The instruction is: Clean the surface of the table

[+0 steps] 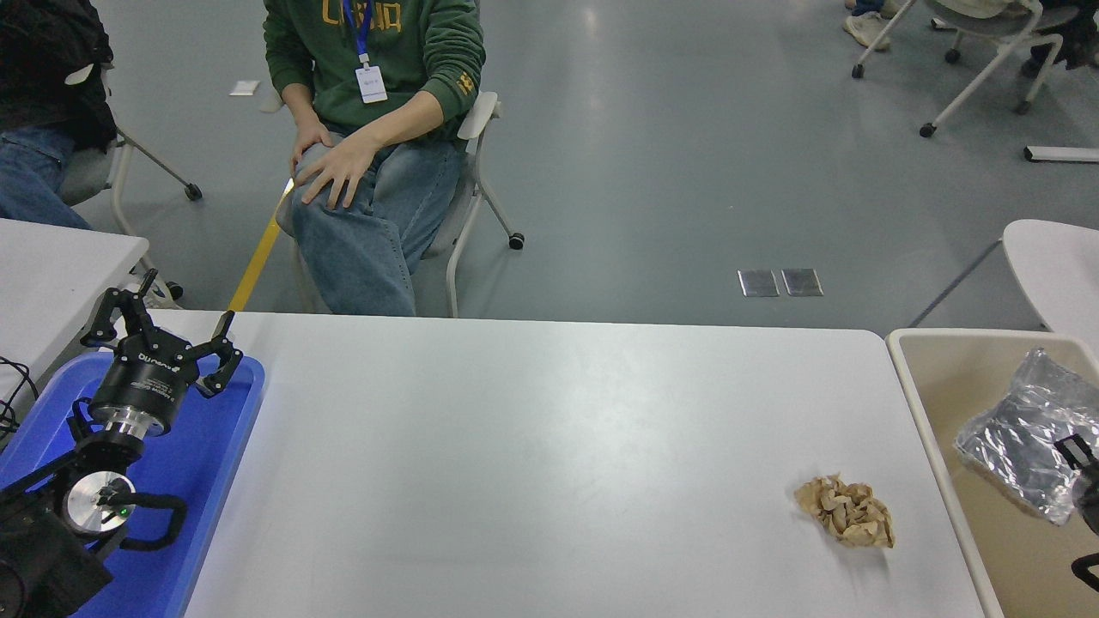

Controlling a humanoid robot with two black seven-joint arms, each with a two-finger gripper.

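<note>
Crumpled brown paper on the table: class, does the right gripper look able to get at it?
Probably yes: the crumpled brown paper lies alone near the right gripper, with only the beige bin's rim between.

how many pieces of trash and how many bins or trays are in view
crumpled brown paper on the table surface: 1
silver foil bag in the beige bin: 1
beige bin: 1
blue tray: 1
total: 4
</note>
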